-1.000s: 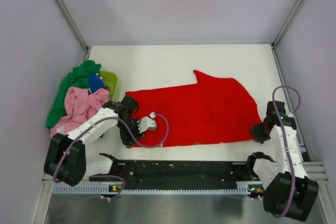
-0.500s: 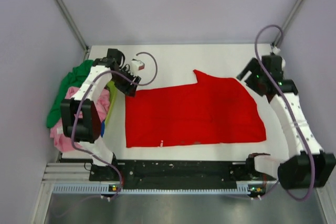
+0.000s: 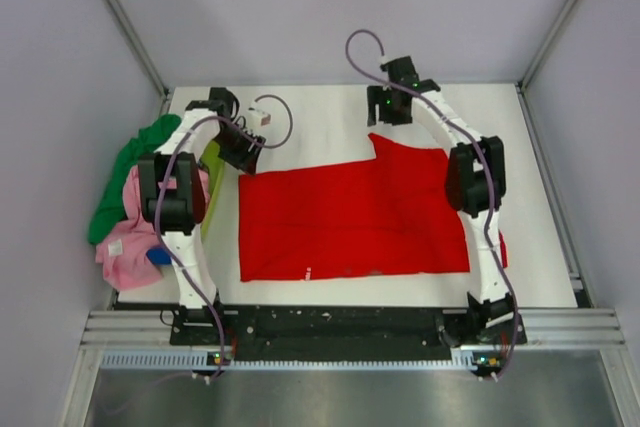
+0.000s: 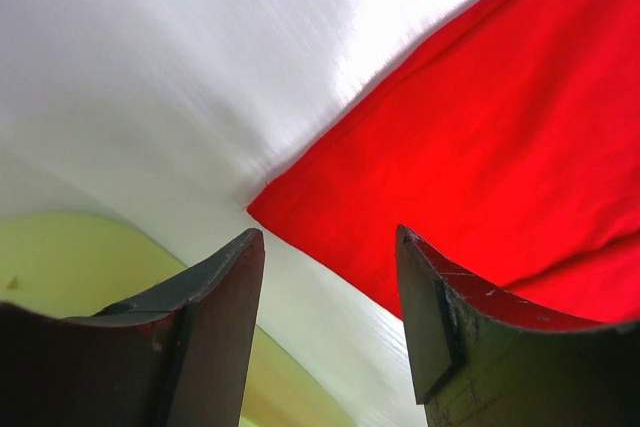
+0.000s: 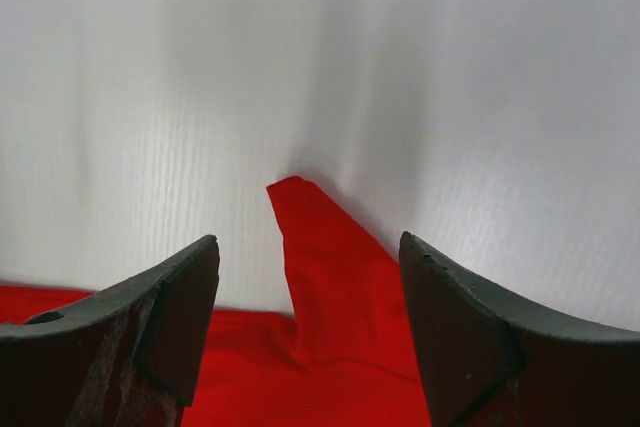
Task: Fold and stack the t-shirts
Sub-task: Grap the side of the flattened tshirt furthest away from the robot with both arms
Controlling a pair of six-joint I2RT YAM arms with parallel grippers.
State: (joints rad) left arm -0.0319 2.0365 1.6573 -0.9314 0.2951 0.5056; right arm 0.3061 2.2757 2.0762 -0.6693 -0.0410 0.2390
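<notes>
A bright red t-shirt lies spread flat on the white table, print side hidden. My left gripper is open and empty, low over the shirt's far left corner, which lies between its fingers. My right gripper is open and empty just beyond the pointed sleeve tip at the shirt's far edge. In the left wrist view the left gripper straddles that corner; in the right wrist view the right gripper frames the sleeve tip. Green, pink and blue tees are heaped at the left.
A lime-green plastic basket stands under the heap at the table's left edge and shows beside my left finger. Grey walls enclose the table on three sides. The right arm's links cross over the shirt's right part.
The right arm swung from the far right across to the sleeve tip at the far middle. The left gripper moved from the shirt's near left edge to its far left corner. The shirt now lies flatter.
</notes>
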